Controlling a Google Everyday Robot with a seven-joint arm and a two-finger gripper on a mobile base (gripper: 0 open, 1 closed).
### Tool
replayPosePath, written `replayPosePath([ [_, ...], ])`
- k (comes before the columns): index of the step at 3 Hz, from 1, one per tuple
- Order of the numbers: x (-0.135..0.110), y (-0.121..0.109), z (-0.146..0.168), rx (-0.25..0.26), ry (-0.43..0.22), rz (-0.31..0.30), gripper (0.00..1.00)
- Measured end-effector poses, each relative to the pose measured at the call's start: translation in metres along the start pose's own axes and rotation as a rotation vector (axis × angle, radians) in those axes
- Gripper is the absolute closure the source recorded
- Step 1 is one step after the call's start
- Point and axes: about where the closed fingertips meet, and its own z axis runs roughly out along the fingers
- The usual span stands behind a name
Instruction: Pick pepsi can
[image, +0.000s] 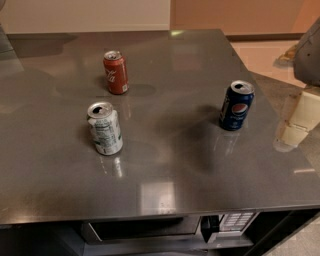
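Note:
The pepsi can (236, 105) is dark blue with a round red-white-blue logo and a silver top. It stands upright on the right part of the grey countertop (170, 150). My gripper (291, 131) comes in from the right edge of the view, cream-coloured under a grey arm part (307, 50). It hangs over the counter's right edge, to the right of the pepsi can and a little nearer to me, apart from it. It holds nothing that I can see.
A red cola can (116, 72) stands upright at the back left. A white can with a green-tinted label (104, 128) stands at the front left. A microwave (170, 227) sits under the counter's front edge. The floor shows past the right edge.

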Motion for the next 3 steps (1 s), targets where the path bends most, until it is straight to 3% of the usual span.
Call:
replayPosePath([
  [1,-0.002,-0.009,0.002,0.01,-0.005,0.013,0.0],
  [3,-0.01,-0.053,0.028,0.017,-0.081,0.087,0.0],
])
